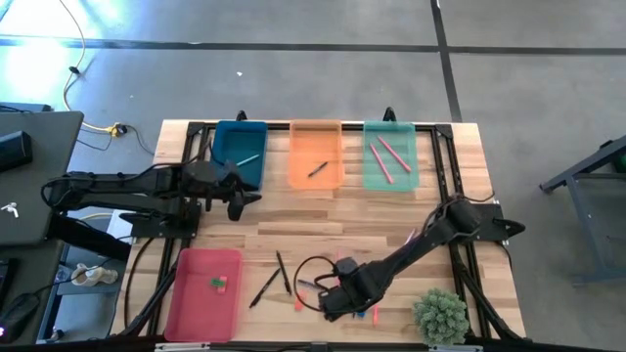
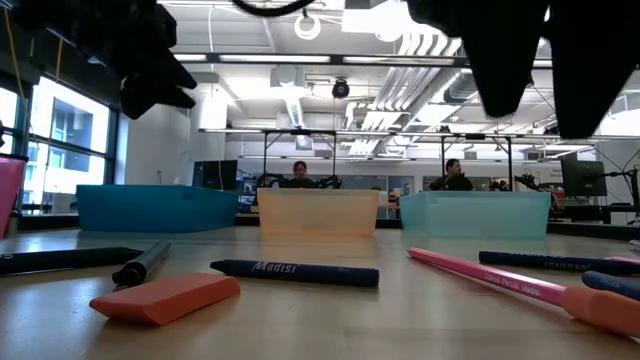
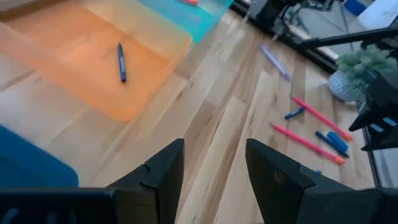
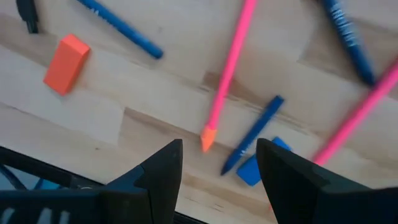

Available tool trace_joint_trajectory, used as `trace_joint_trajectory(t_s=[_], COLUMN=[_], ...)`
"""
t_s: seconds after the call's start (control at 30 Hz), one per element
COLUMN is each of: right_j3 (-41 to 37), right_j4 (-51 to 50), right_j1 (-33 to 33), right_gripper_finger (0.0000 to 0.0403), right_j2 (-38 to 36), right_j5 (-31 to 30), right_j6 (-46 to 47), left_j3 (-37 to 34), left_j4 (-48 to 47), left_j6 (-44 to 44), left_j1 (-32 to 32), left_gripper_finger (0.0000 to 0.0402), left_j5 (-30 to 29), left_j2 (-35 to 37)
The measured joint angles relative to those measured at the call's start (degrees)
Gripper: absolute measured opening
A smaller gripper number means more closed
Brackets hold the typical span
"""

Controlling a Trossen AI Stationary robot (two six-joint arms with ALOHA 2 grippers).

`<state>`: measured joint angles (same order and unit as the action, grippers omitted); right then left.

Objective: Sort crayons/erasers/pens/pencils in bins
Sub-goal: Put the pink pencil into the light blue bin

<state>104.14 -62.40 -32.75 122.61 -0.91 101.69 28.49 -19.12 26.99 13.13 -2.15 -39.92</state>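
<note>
Right gripper point(image 1: 337, 301) hovers open-fingered over loose items at the table's near edge.

Below it lie an orange eraser point(image 4: 66, 63), dark blue pens point(image 4: 252, 135) and what looks like a blue eraser point(image 4: 256, 167); farther back, the left gripper point(image 1: 235, 203) hangs open before the teal bin point(image 1: 240, 152).

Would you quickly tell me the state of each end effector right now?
Left end effector: open, empty, near the dark teal-blue bin.
Right end effector: open, empty, above the loose sticks and blue eraser.
</note>
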Motion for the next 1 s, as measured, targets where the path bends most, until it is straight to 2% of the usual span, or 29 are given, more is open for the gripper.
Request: trace_joint_trajectory(t_s=[0.2, 0.33, 0.73, 1.0], right_j3=[0.00, 0.00, 0.00, 0.00], right_j4=[6.90, 6.82, 5.97, 7.44], right_j1=[-0.01, -0.02, -0.33, -0.66], right_gripper_finger=[0.0197, 0.0197, 0.0197, 0.0197], right_j2=[3.48, 5.06, 6.33, 8.67], right_j5=[1.81, 3.57, 1.60, 4.22], right_j6=[0.30, 0.33, 1.53, 2.31], left_j3=[0.00, 0.00, 0.00, 0.00], left_j4=[-4.46, -5.82, -5.51, -5.43], left_j6=[2.26, 2.38, 2.86, 2.86], left_j1=[0.00, 0.00, 0.00, 0.00], left_gripper_finger=[0.0158, 0.0158, 0.0158, 0.0158], left_j5=[3.97, 6.78, 7.12, 7.13], left_j2=[0.04, 0.04, 0.07, 0.07])
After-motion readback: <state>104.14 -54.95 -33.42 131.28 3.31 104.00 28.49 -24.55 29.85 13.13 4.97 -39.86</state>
